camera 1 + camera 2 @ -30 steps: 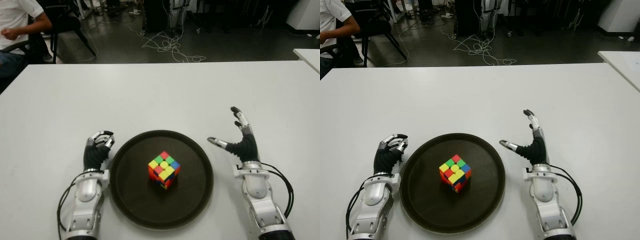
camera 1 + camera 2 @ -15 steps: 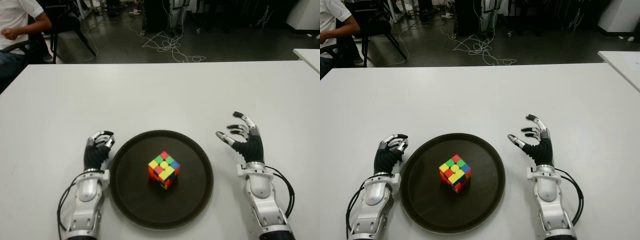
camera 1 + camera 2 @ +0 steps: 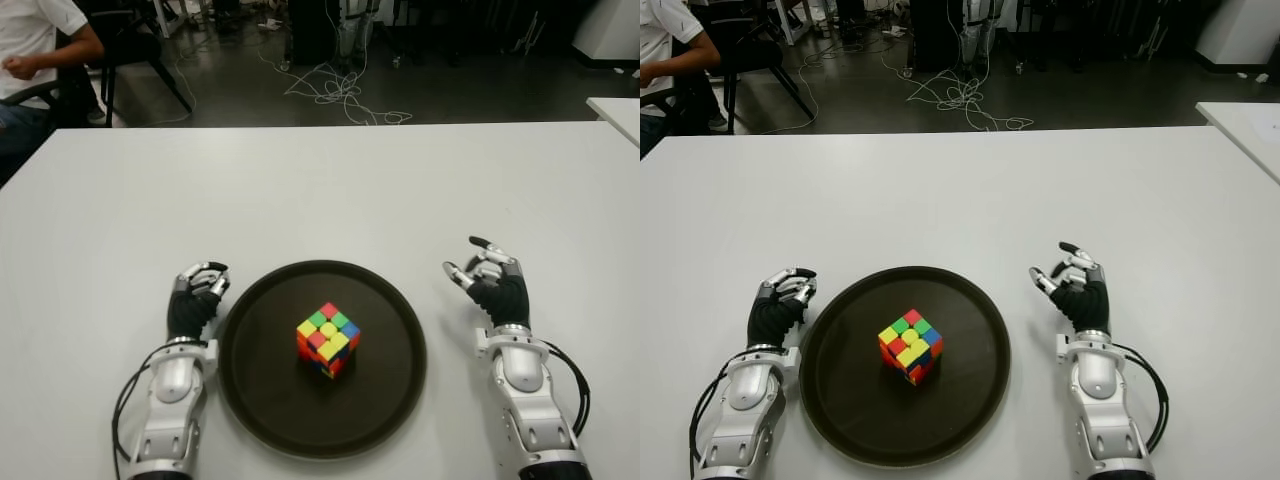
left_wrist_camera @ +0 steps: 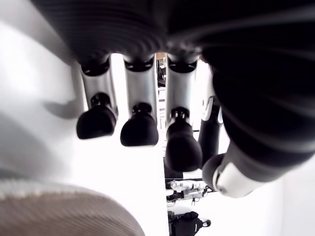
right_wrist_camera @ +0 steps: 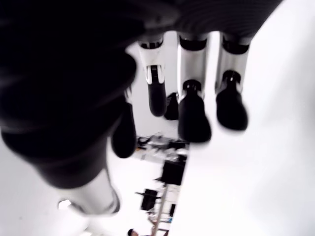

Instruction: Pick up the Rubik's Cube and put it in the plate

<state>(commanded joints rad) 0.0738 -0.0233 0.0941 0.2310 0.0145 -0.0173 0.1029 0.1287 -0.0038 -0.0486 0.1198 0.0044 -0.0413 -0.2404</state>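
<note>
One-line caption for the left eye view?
Rubik's Cube sits in the plate; both robot hands curled empty beside it.

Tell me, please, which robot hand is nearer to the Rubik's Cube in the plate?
Left. The left robot hand shows just off the plate's left rim, fingers curled; the right robot hand shows farther out past the right rim. The Rubik's Cube sits mid-plate, untouched.

The Rubik's Cube [image 3: 328, 339] looks like smooth, glossy plastic, its coloured faces catching light. The plate [image 3: 270, 400] under it is a dark, matt brown tray with a faint sheen along its rim. The table [image 3: 300, 190] has a smooth, matt white top. The left hand [image 3: 194, 299] and right hand [image 3: 490, 280] pair silvery metal-look finger links with matt black rubbery fingertips [image 4: 140, 130] and ribbed dark palm covering; their forearms are glossy pale plastic.
</note>
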